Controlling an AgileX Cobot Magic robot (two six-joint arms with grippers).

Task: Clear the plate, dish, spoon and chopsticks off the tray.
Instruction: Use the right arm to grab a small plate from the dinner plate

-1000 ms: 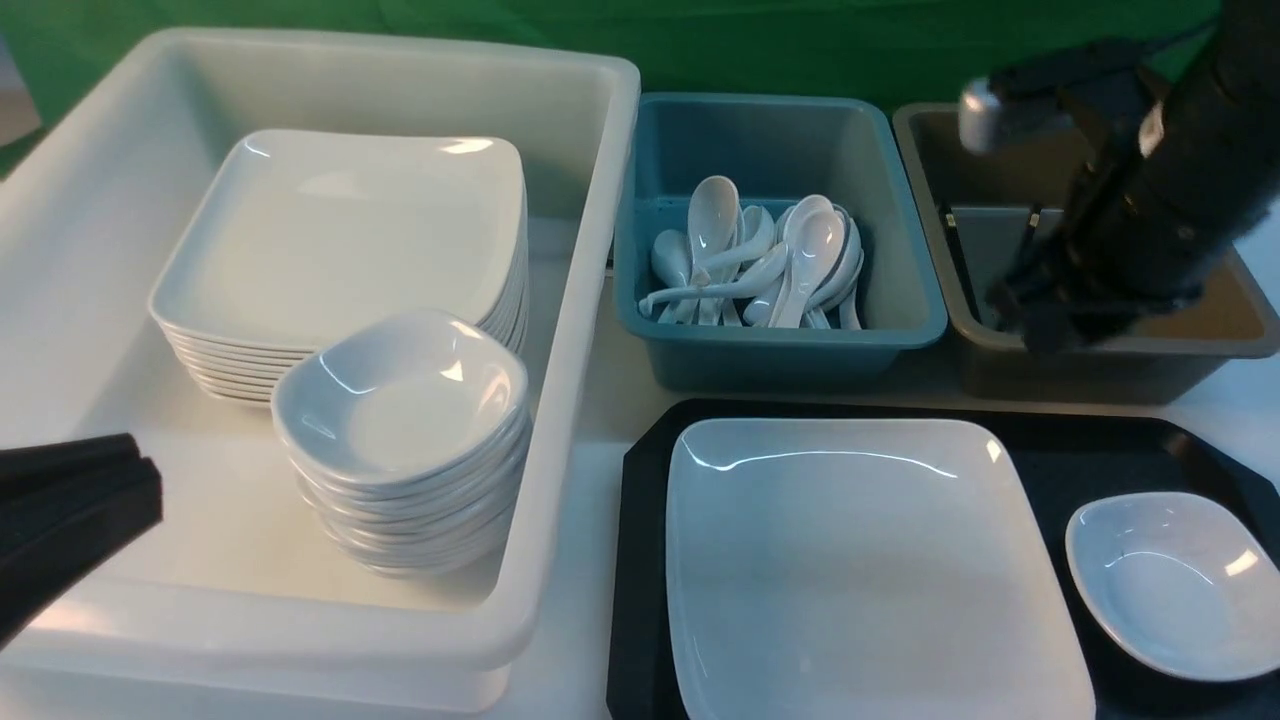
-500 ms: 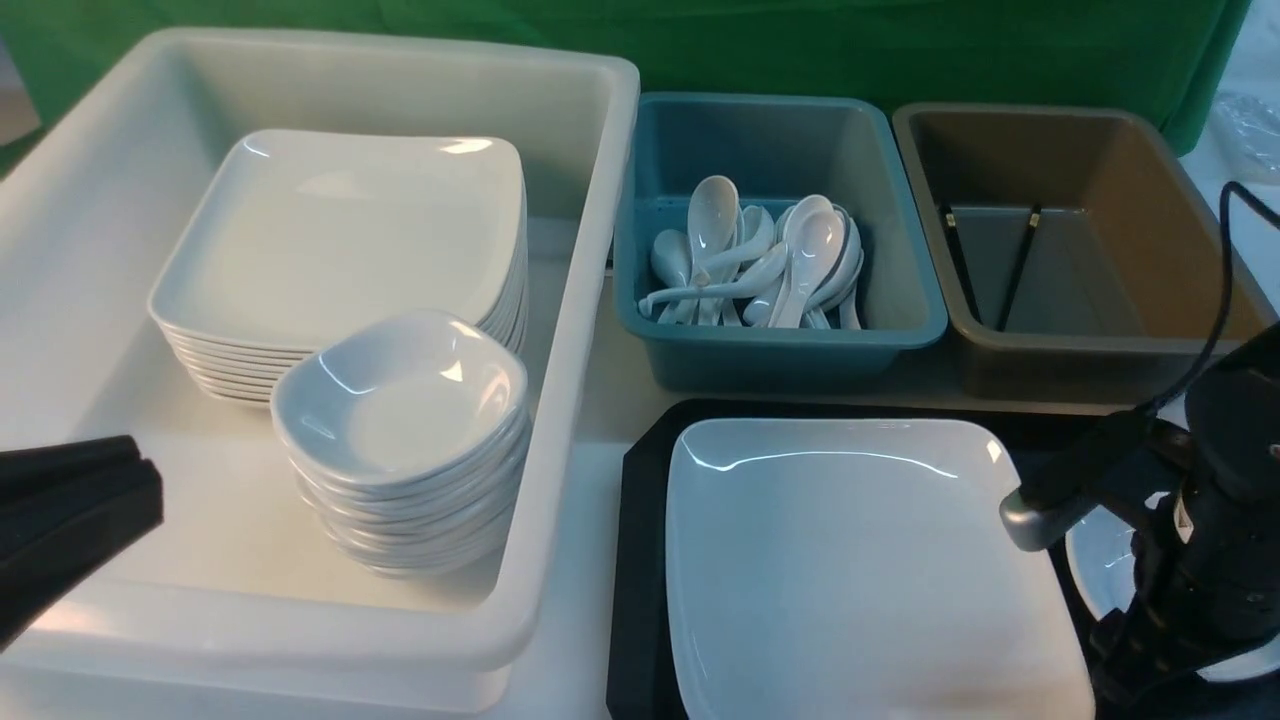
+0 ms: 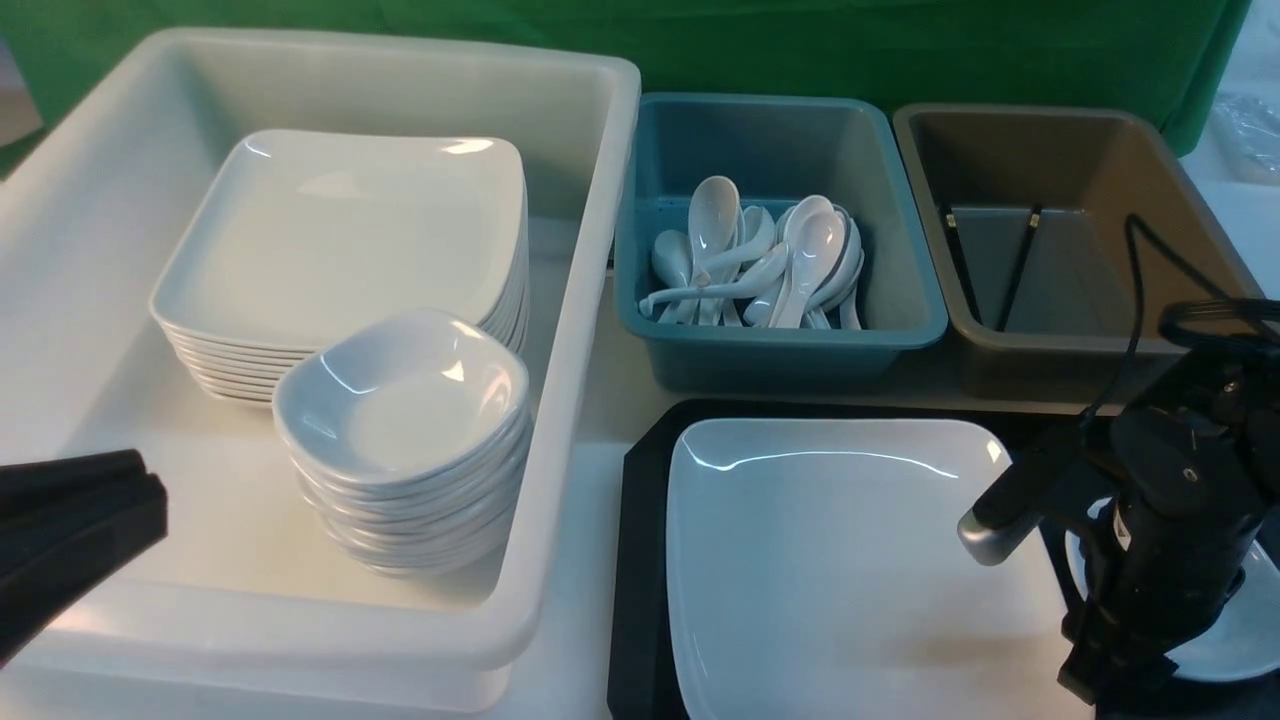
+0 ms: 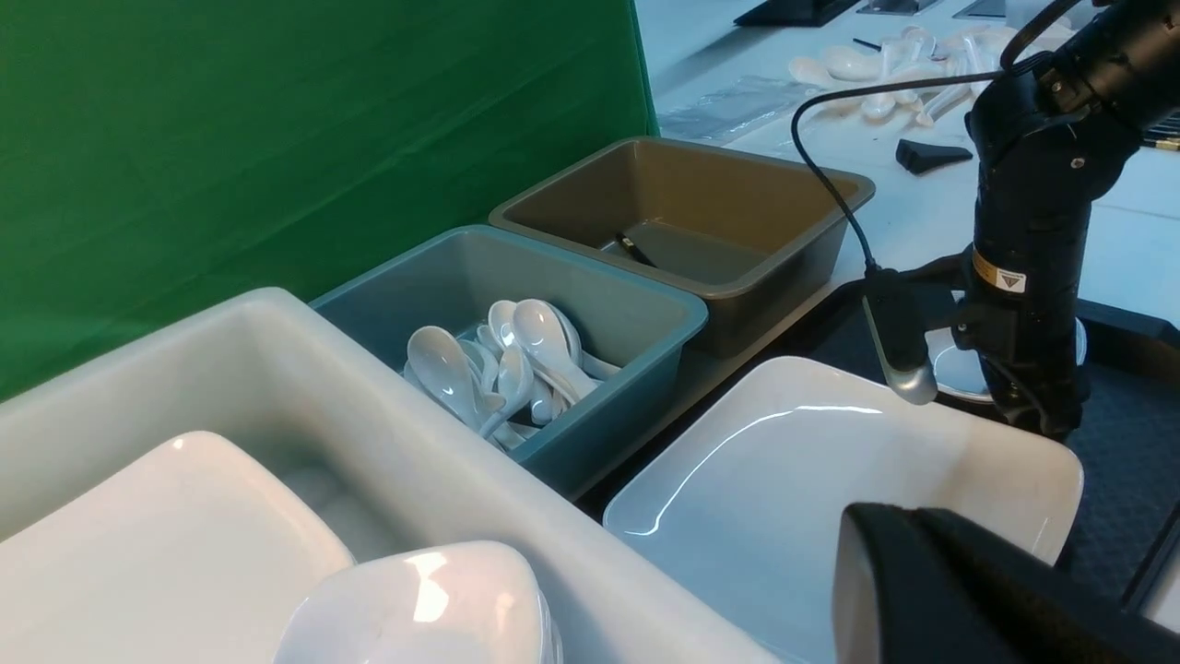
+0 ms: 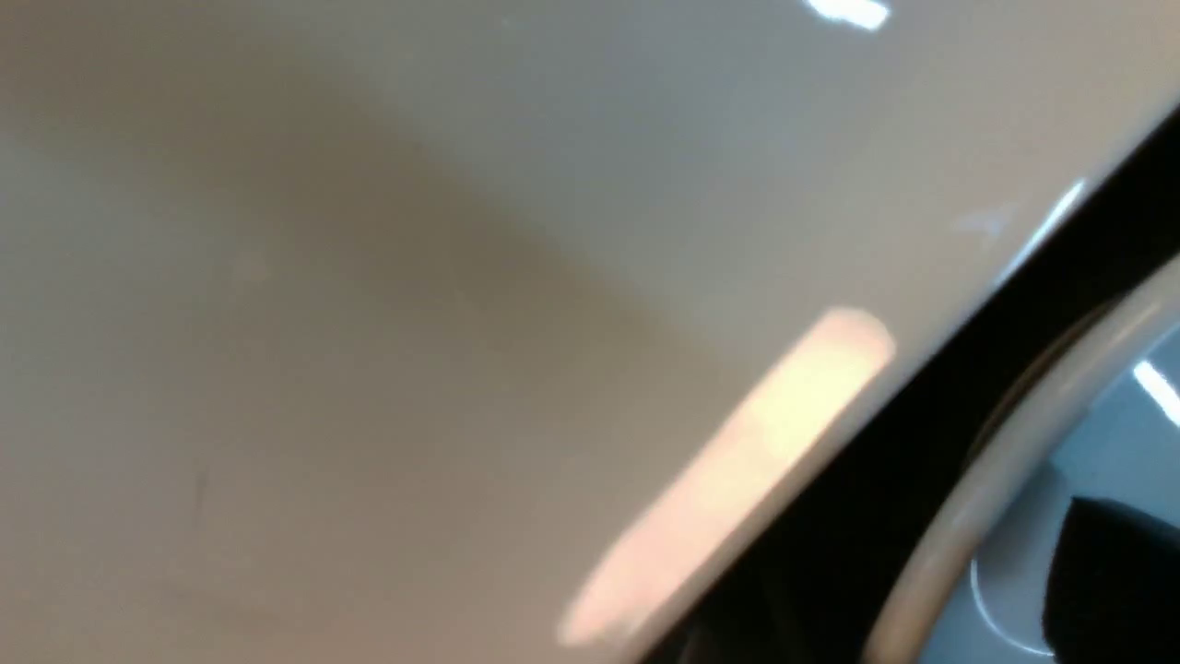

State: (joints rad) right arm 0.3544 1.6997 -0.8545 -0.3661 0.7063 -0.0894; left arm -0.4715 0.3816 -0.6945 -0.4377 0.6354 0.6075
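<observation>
Plate [image 3: 860, 570]: flat on the black tray [image 3: 640, 610], lower middle of the front view, right part passing under the right arm. Dish [image 3: 1235, 625]: upright on the same tray, lower right of the frame, just beside the plate; partly hidden by the arm. Right gripper [image 5: 908, 595]: fingers spread, one over the dish's hollow, the other in the dark gap by the plate, rim between them; contact cannot be determined. Chopsticks [image 3: 1018, 268]: two, apart, in the brown bin [image 3: 1140, 200], upper right. White spoons [image 3: 813, 250]: heaped in the teal bin [image 3: 780, 345], upper middle. White tub [image 3: 580, 330], left: plate stack [image 3: 340, 240] behind, dish stack [image 3: 405, 450] nearer. Left gripper [image 3: 155, 495]: lower left edge, fingers pressed together.
</observation>
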